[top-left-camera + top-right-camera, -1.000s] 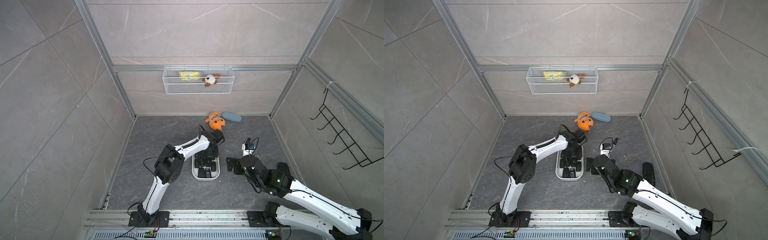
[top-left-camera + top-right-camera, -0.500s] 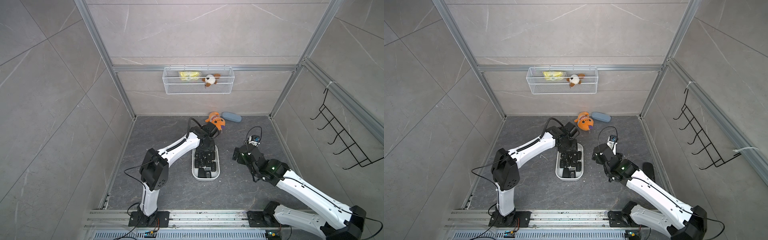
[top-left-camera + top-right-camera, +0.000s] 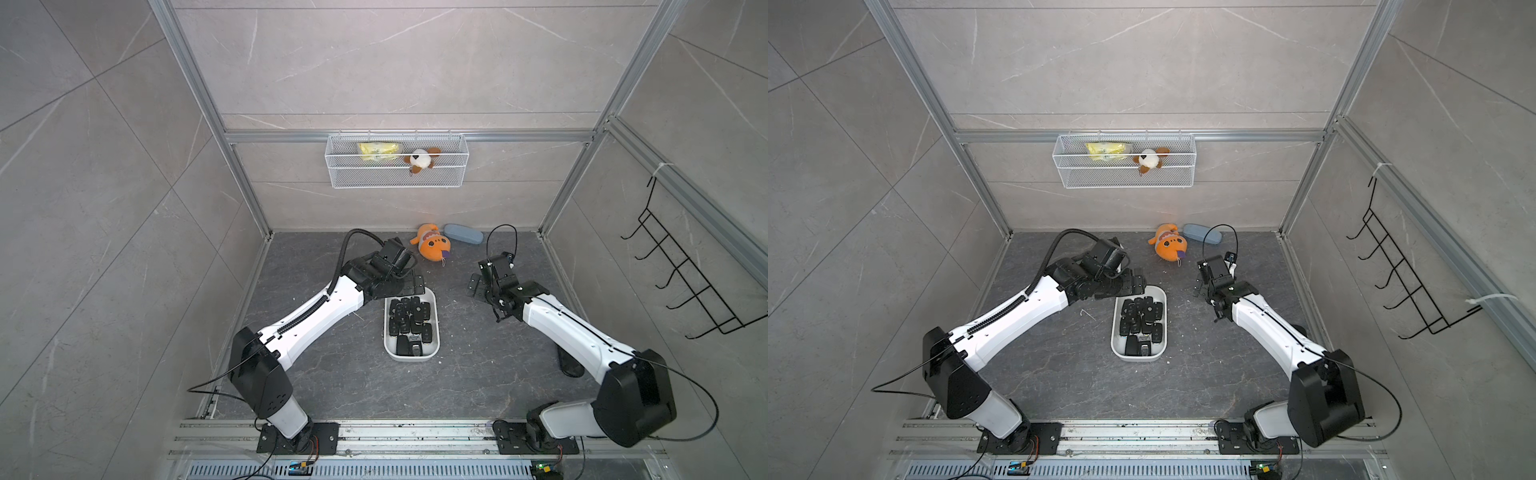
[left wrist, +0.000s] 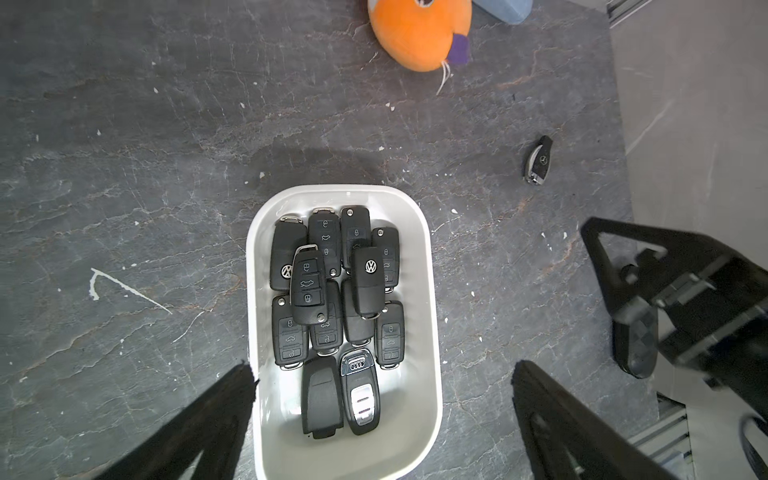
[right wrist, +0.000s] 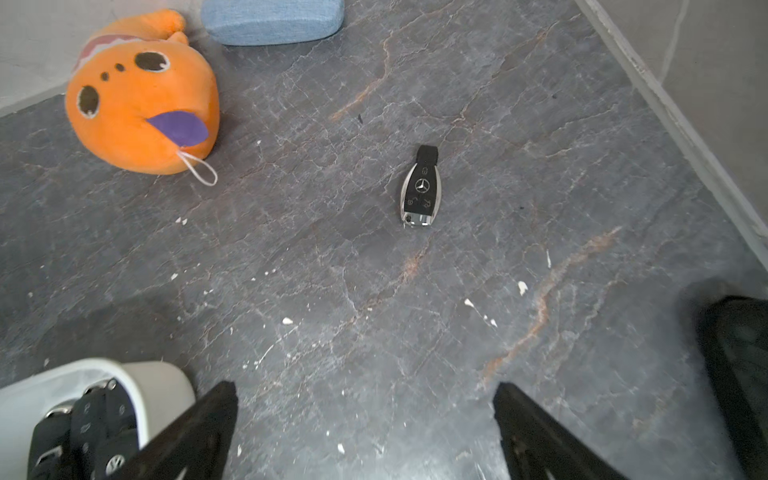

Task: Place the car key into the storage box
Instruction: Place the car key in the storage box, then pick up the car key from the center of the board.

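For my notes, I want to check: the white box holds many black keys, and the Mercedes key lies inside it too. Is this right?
No. The Mercedes key lies on the floor, outside the storage box; the right wrist view shows it. The box does hold many black keys.

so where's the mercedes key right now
In the right wrist view the mercedes key lies on the floor, to the robot's right of the white box, ahead of the right gripper.

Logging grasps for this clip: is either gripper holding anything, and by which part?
Nothing is held. The left gripper stands open over the storage box, the right gripper open too; the Mercedes car key lies loose, apart from both.
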`<state>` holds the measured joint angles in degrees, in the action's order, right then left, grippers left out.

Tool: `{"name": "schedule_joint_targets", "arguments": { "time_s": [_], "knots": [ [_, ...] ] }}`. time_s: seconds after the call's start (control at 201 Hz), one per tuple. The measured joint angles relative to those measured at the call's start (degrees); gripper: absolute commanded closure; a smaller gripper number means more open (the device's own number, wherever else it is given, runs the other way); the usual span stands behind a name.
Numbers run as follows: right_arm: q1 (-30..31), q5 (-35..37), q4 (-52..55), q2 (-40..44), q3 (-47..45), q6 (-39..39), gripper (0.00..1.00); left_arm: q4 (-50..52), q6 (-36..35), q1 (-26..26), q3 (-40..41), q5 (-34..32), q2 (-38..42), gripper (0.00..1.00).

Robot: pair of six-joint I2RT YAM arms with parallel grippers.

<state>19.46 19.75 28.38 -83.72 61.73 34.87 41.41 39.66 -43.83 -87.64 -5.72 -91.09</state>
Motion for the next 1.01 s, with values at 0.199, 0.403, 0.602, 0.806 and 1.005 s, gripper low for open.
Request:
{"name": "schedule_joint_targets", "arguments": {
  "time_s": [0.199,0.403,0.602,0.806,1.005],
  "knots": [
    [-9.2,-7.7,-3.1,-10.3,4.2,-0.2,0.14,-1.2,-1.5,0.3,2.2,-0.2,4.1,0.0],
    [-15.8,-12.7,-2.0,-22.2,13.3,-0.9,0.19,-1.7,-1.9,1.2,4.4,-0.2,6.2,0.0],
    [-16.5,-13.7,1.0,-30.3,20.6,-3.0,0.2,-2.6,-1.9,3.2,6.1,0.1,6.3,0.0],
    [-17.1,-14.1,3.1,-34.3,23.7,-4.0,0.25,-3.2,-1.9,4.5,6.6,0.3,6.3,0.0],
    [-17.8,-14.4,4.1,-37.6,26.0,-4.9,0.31,-4.2,-1.9,5.0,6.6,1.0,6.3,0.0]
  ]
}}
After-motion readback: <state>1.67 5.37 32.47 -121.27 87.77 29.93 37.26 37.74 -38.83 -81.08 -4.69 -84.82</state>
